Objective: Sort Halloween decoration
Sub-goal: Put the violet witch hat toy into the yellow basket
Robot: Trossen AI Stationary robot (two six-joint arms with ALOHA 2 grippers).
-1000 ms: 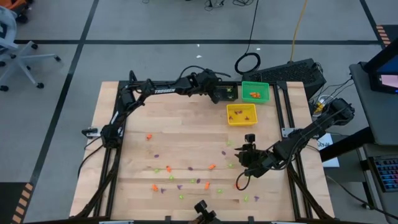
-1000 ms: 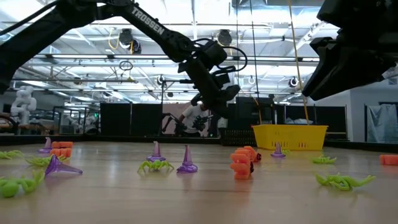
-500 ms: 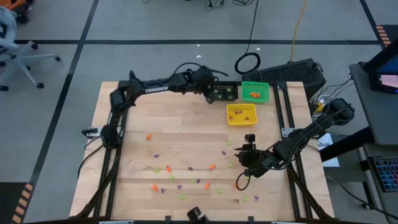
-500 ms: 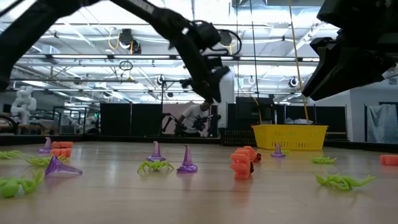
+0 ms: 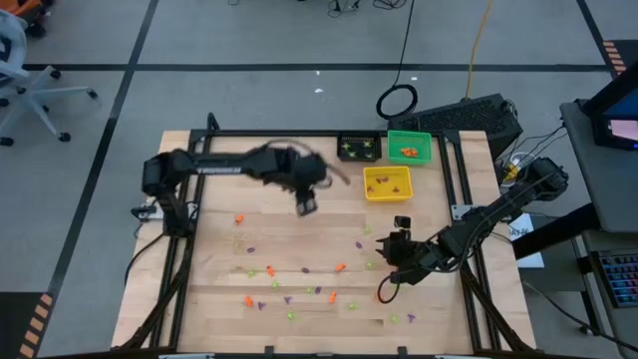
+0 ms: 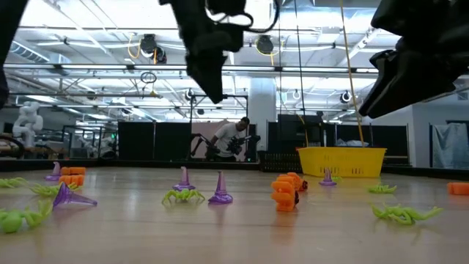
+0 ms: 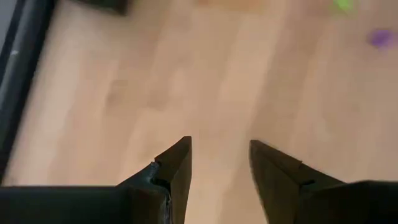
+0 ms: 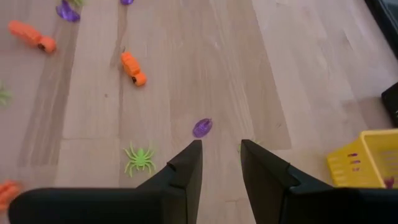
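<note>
Small orange (image 5: 341, 266), purple (image 5: 251, 247) and light-green (image 5: 289, 314) Halloween trinkets lie scattered on the near half of the wooden table. In the low view an orange one (image 6: 284, 192), purple cones (image 6: 220, 189) and green spiders (image 6: 403, 213) rest on the tabletop. My left gripper (image 5: 304, 206) hangs above bare wood at the table's middle, open and empty (image 7: 221, 146). My right gripper (image 5: 394, 244) hovers right of centre, open and empty (image 8: 221, 146), with a purple trinket (image 8: 202, 127) on the wood just ahead of its fingertips.
Three square bins stand at the far right: black (image 5: 359, 148), green (image 5: 409, 148) and yellow (image 5: 387, 182), each with trinkets inside. The yellow bin (image 8: 367, 158) shows beside my right gripper. A person (image 6: 233, 139) is in the room behind the table.
My left gripper has swung from over the black bin at the far edge toward the table's middle and left, rising as it went. My right arm has kept its place.
</note>
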